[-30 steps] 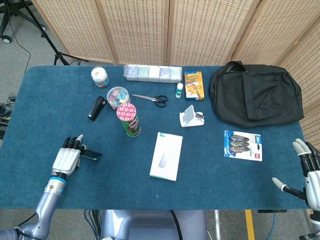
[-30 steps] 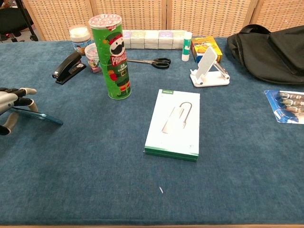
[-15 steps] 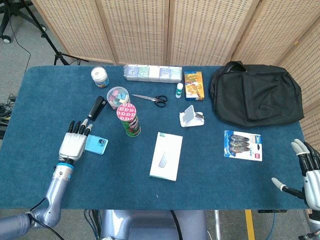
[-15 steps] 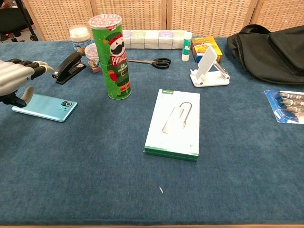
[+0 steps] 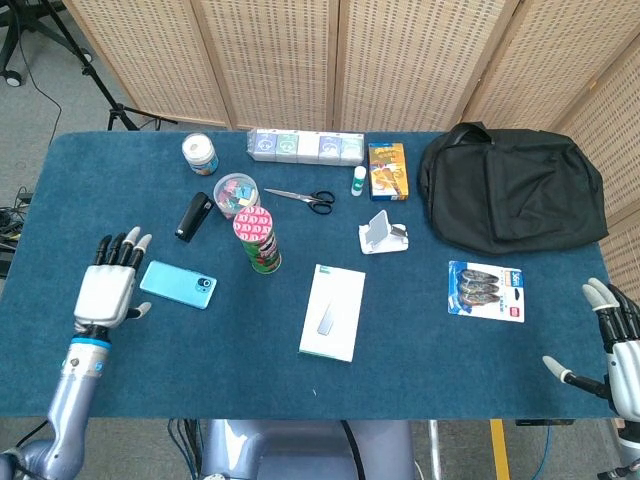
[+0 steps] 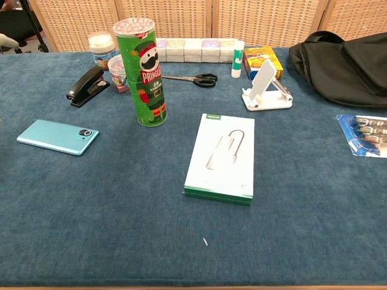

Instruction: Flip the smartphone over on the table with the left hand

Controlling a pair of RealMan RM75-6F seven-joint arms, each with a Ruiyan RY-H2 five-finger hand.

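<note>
The light blue smartphone (image 5: 178,285) (image 6: 58,136) lies flat on the blue table, back side up with its camera showing. My left hand (image 5: 108,286) hovers just left of it in the head view, fingers spread, holding nothing and apart from the phone. In the chest view only a fingertip (image 6: 7,40) shows at the far left edge. My right hand (image 5: 612,349) stays at the table's right front corner, fingers apart and empty.
A green Pringles can (image 5: 258,240) stands right of the phone, a black stapler (image 5: 193,216) behind it. A white box (image 5: 333,312), phone stand (image 5: 382,234), scissors (image 5: 303,198), black bag (image 5: 512,187) and a blue blister pack (image 5: 486,290) lie further right.
My left hand turned the phone from on edge to flat, back up, then let go and drew away to the left. The right hand stayed put.
</note>
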